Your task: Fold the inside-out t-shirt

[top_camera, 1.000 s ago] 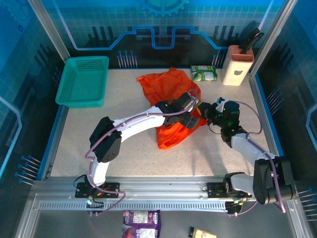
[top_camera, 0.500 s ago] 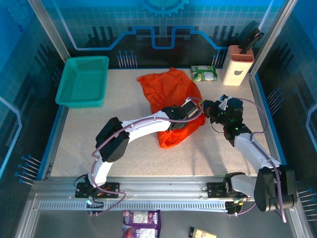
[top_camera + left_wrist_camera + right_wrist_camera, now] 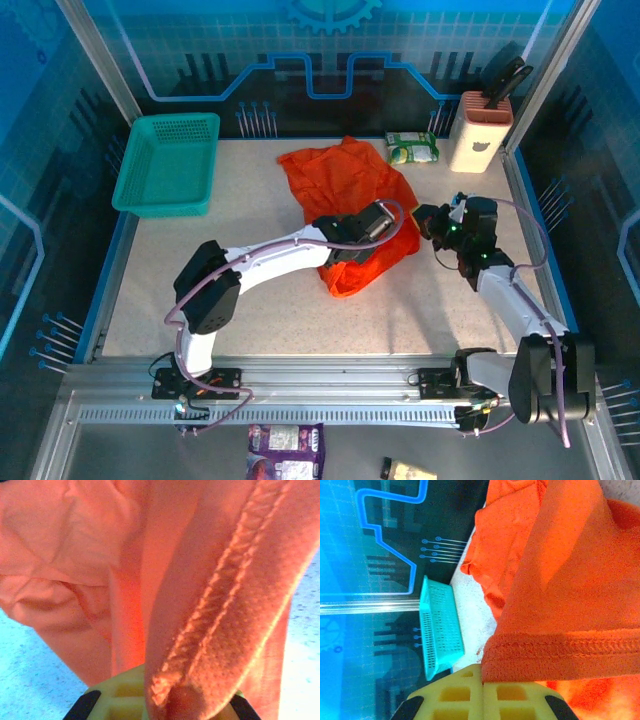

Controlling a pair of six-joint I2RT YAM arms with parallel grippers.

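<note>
The bright orange inside-out t-shirt [image 3: 345, 180] lies bunched and wrinkled in the middle of the table. My left gripper [image 3: 383, 236] reaches across onto its right half. In the left wrist view its yellow fingers [image 3: 115, 700] are shut on a stitched fold of the shirt [image 3: 75, 555], with the left gripper [image 3: 170, 696] half hidden by cloth. My right gripper [image 3: 424, 221] is at the shirt's right edge. In the right wrist view the right gripper [image 3: 482, 679] is shut, pinching the hemmed edge of the shirt [image 3: 570, 580].
A teal mesh basket [image 3: 165, 165] stands at the back left and appears sideways as the basket [image 3: 442, 625]. A green-white packet [image 3: 412, 148] and a pink-white holder [image 3: 478, 130] stand at the back right. Packets [image 3: 285, 440] lie below the front rail.
My right gripper has moved slightly right and back, drawing the shirt's right edge out with it. The left arm has shifted a little, still on the cloth.
</note>
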